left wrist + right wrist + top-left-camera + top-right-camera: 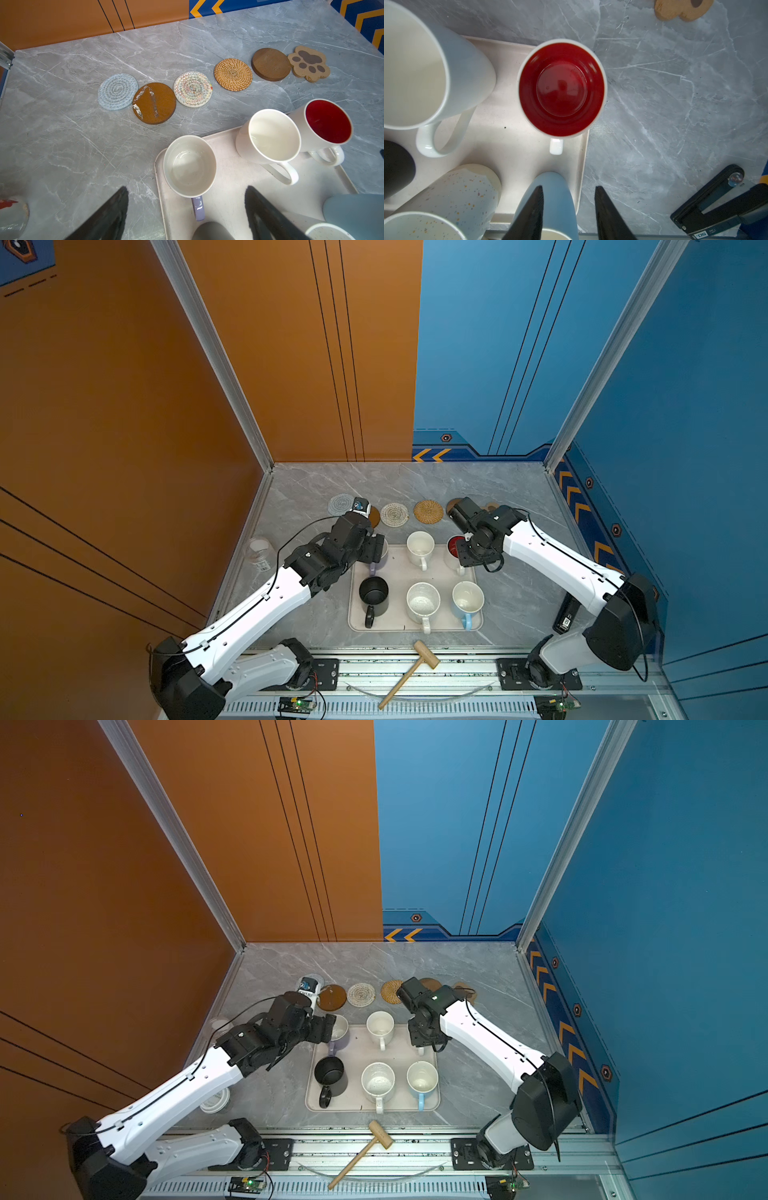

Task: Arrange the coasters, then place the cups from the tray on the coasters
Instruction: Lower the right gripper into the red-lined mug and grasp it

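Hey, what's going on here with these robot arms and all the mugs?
The mugs are to go from the tray onto the coasters. All six coasters lie in a row beyond the tray, and all six mugs stand on it. The left gripper is open, just short of the lavender mug. The right gripper hangs open near the red-lined mug. Neither holds anything.

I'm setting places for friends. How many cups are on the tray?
6, all on the tray: purple cup, cream cup, red-inside cup at the back; black cup, speckled cup, blue cup in front.
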`<state>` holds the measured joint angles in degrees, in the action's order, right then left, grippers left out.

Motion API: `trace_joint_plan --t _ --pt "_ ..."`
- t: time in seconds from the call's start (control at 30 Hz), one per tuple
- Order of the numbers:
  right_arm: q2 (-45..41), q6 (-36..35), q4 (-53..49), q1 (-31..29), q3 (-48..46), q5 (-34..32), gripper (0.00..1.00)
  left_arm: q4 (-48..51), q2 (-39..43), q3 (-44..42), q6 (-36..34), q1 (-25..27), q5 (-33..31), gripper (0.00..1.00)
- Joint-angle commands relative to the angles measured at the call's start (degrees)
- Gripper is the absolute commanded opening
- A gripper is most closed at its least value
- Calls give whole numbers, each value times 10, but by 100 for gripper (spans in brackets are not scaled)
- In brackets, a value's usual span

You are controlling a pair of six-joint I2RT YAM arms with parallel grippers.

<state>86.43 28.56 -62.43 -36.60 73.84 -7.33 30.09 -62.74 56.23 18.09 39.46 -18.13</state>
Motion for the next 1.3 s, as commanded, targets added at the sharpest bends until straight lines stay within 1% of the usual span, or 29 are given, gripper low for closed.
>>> trace_joint_plan --t 0.0,0.43,0.7,0.9,1.13,1.27 --pt "19 11 12 -1 -5 10 40 5 14 -8 4 6 -18 88" --pt "52 32 81 -5 -54 33 39 5 26 -14 8 6 -20 89" --pt "66 52 115 -6 -67 15 39 6 36 -14 8 5 -22 89" --pt "72 63 121 -6 -82 9 36 6 41 -15 9 6 -22 89" --pt "73 73 142 -6 -99 1 35 6 40 -13 8 6 -19 90" --pt "76 75 155 -6 -103 -5 32 6 39 -10 8 5 -19 90"
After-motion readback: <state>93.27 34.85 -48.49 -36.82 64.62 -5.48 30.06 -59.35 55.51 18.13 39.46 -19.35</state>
